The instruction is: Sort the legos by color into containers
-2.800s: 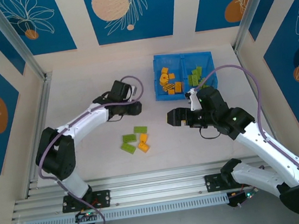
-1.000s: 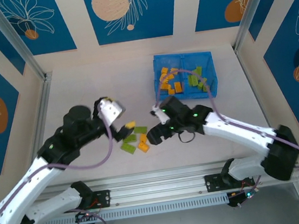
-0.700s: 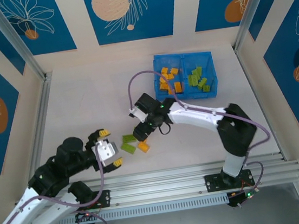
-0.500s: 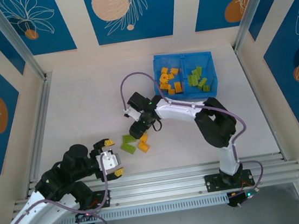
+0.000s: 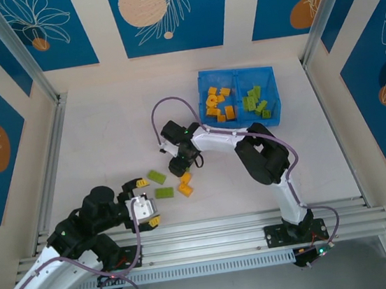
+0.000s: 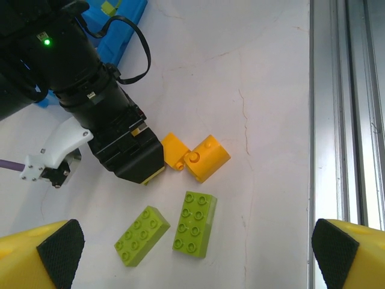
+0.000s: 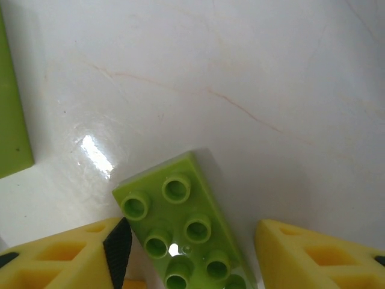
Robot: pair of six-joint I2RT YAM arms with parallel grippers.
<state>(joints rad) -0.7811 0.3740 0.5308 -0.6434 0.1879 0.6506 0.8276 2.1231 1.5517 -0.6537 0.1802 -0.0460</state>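
The blue bin (image 5: 237, 78) stands at the back right, with orange legos (image 5: 216, 105) in its left compartment and green legos (image 5: 255, 101) in its right. Loose on the table lie two green bricks (image 6: 142, 234) (image 6: 195, 223) and two orange bricks (image 6: 207, 158) (image 6: 174, 149). My right gripper (image 5: 179, 167) is down over a third green brick (image 7: 186, 229), its jaws open on either side; the left pad is at the brick, and a gap shows at the right finger (image 7: 319, 253). My left gripper (image 5: 142, 203) hovers wide open and empty near the front left, above the loose bricks.
The aluminium rail (image 5: 210, 227) runs along the table's near edge, close to my left gripper. The right arm (image 5: 220, 137) stretches across from the bin side to the loose bricks. Another green brick's edge (image 7: 12, 120) shows at the left of the right wrist view.
My right gripper has swung left over the loose bricks and lowered around a green brick, jaws narrowing. My left arm has pulled back towards the front left. Two green bricks have shifted slightly.
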